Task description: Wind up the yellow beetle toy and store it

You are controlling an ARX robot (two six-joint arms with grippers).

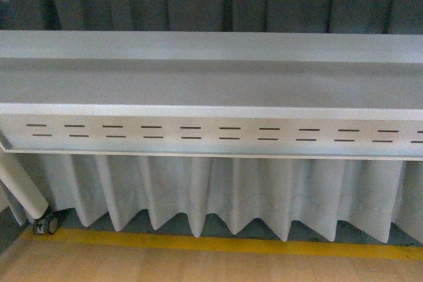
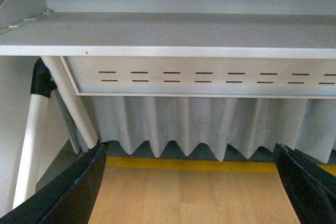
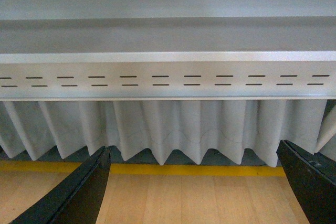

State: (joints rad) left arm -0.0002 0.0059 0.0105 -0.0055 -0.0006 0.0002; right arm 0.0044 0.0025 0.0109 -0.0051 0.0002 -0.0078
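Searching all three views for the yellow beetle toy and finding none: not on the wooden surface point(image 1: 198, 265), not on the grey shelf point(image 1: 211, 84), not between any fingers. Out of sight, then, and impossible to place from here.

Judging the task to stand at its start, or at least with nothing to show for it: no winding visible, no storing visible, no toy in hand. Left to do, by that judgement: find the toy, take hold of it, wind it up, put it away.

Left pincer point(image 2: 188, 148): released, black fingers point(image 2: 68, 192) spread wide at the two lower corners of its wrist view, grasping nothing, hanging above bare wood. Right pincer point(image 3: 193, 148): likewise released and empty, spread just as wide above the same kind of wood.

As for containers: none in view, so no contents to report. No box, bin, tray or drawer for the storing step.

Otherwise only a slotted panel point(image 1: 211, 133) under the shelf, a pleated curtain point(image 1: 218, 196) below that, a yellow stripe point(image 1: 218, 244) along the far edge of the wood, and a small caster point(image 1: 46, 224) low on the left of the front view. Desk top or floor, that wood? Cannot tell.
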